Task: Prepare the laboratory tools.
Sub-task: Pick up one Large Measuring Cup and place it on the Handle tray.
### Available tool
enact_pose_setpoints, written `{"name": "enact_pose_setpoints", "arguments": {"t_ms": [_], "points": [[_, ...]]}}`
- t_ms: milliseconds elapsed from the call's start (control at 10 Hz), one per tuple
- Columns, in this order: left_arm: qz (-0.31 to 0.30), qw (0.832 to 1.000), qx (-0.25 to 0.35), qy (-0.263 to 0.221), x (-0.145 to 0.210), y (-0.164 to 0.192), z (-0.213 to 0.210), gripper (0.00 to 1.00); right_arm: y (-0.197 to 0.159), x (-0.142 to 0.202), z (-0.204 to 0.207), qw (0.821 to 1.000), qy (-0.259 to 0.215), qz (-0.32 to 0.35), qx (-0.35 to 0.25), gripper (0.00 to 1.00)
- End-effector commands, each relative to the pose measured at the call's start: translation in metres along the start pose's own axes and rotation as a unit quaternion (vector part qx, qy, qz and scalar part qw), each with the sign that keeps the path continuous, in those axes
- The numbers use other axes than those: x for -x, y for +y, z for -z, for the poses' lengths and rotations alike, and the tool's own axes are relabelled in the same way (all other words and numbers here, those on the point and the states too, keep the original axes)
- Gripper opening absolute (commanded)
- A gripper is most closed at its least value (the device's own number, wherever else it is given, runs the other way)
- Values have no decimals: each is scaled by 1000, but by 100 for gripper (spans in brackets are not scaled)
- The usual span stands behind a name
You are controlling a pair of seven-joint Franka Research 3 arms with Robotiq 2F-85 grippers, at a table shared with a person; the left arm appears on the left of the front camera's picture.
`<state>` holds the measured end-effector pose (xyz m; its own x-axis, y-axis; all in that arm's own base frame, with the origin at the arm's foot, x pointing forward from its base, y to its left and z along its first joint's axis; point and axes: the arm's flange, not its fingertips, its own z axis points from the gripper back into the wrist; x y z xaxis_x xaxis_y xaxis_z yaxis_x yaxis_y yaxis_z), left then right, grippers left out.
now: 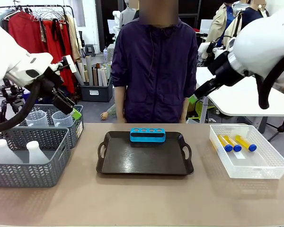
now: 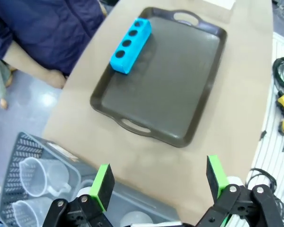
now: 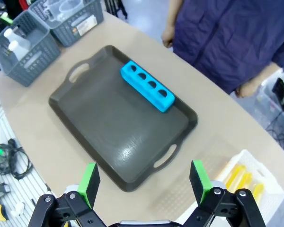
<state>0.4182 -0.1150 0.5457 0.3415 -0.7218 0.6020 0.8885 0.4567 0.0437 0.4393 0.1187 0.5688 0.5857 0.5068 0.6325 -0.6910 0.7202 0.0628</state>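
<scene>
A small blue four-hole rack (image 1: pixel 147 135) lies with its holes vacant at the far edge of the black tray (image 1: pixel 144 161). Three blue-capped tubes of amber liquid (image 1: pixel 234 143) lie in the white mesh basket (image 1: pixel 274 170) on the right. Two clear beakers (image 1: pixel 61 118) stand in the far grey basket and two white flasks (image 1: pixel 35 151) in the near one. My left gripper (image 1: pixel 72 109) hangs open above the beakers; its own view shows its jaws (image 2: pixel 160 178) wide apart with nothing between them. My right gripper (image 1: pixel 195 97) hovers open above the table, right of the tray, likewise holding nothing (image 3: pixel 144 182).
The near grey basket (image 1: pixel 33 172) and far grey basket (image 1: pixel 78 130) stand at the table's left. A person in a dark purple jacket (image 1: pixel 151 66) stands at the far side, hands down. Bare tabletop (image 1: pixel 142 203) runs along the front.
</scene>
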Motion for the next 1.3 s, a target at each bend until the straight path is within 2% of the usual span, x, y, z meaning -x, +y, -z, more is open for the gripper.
{"name": "enact_pose_setpoints", "arguments": {"t_ms": [0,300,600,1100,1200], "points": [[16,1000,-16,-22,-10,8,5,100,-24,-11,-12,998,0,-17,-58,100],[15,998,-37,-57,-17,22,-3,100,-44,-16,-35,998,-16,-38,-55,100],[-3,997,-25,-78,-21,33,-17,100,-58,-12,-44,997,-36,-48,-55,100],[-1,996,-37,-80,-29,36,-27,100,-63,-8,-36,997,-46,-45,-48,100],[-10,997,-36,-67,-28,30,-27,100,-57,-9,-40,998,-27,-44,-44,100]]}}
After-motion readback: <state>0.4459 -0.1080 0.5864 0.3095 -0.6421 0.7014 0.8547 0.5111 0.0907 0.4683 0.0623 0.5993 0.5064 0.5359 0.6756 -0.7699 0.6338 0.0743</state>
